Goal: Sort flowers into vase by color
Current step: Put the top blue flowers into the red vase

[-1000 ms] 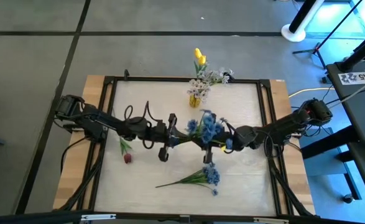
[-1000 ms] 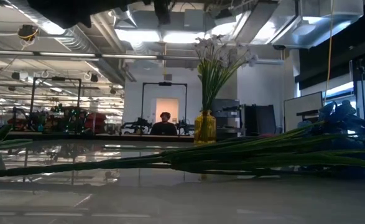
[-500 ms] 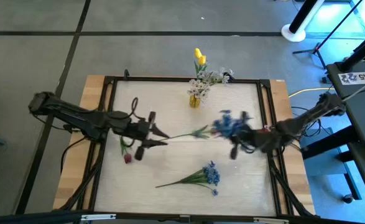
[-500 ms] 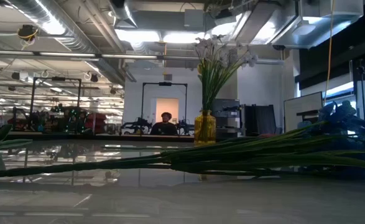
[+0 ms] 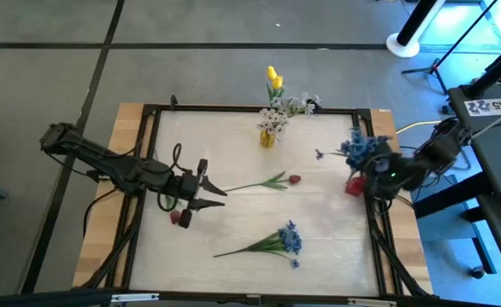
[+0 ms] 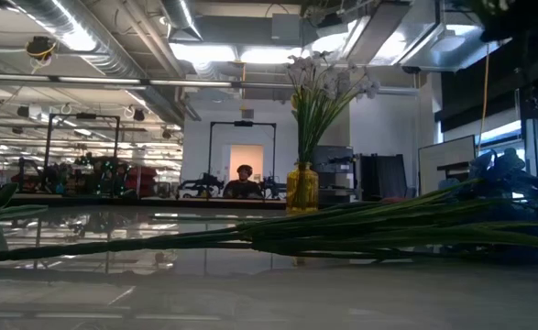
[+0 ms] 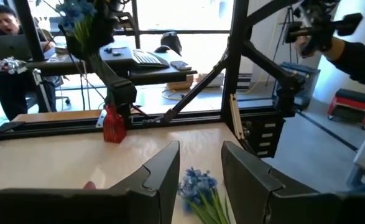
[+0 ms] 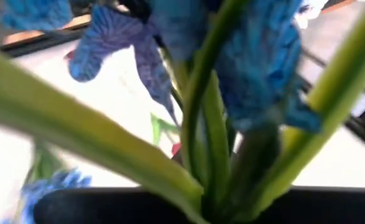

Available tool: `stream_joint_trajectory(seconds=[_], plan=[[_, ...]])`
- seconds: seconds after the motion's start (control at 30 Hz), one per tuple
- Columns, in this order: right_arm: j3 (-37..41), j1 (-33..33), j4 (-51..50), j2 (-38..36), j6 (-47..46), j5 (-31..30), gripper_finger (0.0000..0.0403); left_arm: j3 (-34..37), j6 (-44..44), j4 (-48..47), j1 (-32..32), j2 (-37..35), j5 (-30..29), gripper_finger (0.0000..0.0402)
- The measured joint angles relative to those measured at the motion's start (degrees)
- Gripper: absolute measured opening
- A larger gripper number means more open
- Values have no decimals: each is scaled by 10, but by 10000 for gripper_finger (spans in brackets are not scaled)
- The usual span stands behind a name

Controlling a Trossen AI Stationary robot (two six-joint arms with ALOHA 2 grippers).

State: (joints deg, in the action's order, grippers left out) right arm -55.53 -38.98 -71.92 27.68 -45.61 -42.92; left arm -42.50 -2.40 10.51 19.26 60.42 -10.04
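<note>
High view: the right gripper (image 5: 378,173) sits at the table's (image 5: 335,247) right edge with a blue flower bunch (image 5: 361,148) in its grasp, the blooms just above a red vase (image 5: 353,186). The left gripper (image 5: 209,190) is over the left half of the table, its fingers spread, with nothing between them. A red tulip (image 5: 267,182) lies flat at mid-table, its bud pointing right, its stem tip just off the left gripper. A second red bud (image 5: 180,218) lies just beside the left gripper, toward the near edge. Another blue bunch (image 5: 271,243) lies near the front of the table, well apart from both grippers. At the far edge a yellow vase (image 5: 268,136) holds white sprigs (image 5: 277,115); yellow tulips (image 5: 273,79) show just beyond it.

Low view: the yellow vase (image 6: 301,187) stands upright with white sprigs (image 6: 323,82) fanning up. Long green stems (image 6: 360,231) lie flat across the foreground, blue blossoms (image 6: 507,174) at the right. A person sits far back in the room.

Left wrist view: the dark fingers (image 7: 162,177) stand apart, empty. Blue blossoms (image 7: 198,185) lie on the table just past them. The red vase (image 7: 114,126) stands at the far edge, a blue bunch (image 7: 79,18) held above it.

Right wrist view: green stems (image 8: 201,124) and blue petals (image 8: 263,62) fill the frame, pinched in close at the gripper.
</note>
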Motion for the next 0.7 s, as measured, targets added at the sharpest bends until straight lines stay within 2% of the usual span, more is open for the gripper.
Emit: stream_joint_trajectory(seconds=[0.17, 0.3, 0.57, 0.7], plan=[[-63, 0, -91, -32, 14, 22, 12, 0, -2, 9, -2, 0, -1, 116], [-65, 0, -143, -37, -3, 29, 7, 0, -2, 18, -2, 0, -10, 116], [4, 0, -139, -36, -52, 8, 17, 0, -1, 30, -4, 1, -10, 116], [37, 0, -131, -36, -83, 14, 16, 0, -3, 29, -3, 25, -10, 116]])
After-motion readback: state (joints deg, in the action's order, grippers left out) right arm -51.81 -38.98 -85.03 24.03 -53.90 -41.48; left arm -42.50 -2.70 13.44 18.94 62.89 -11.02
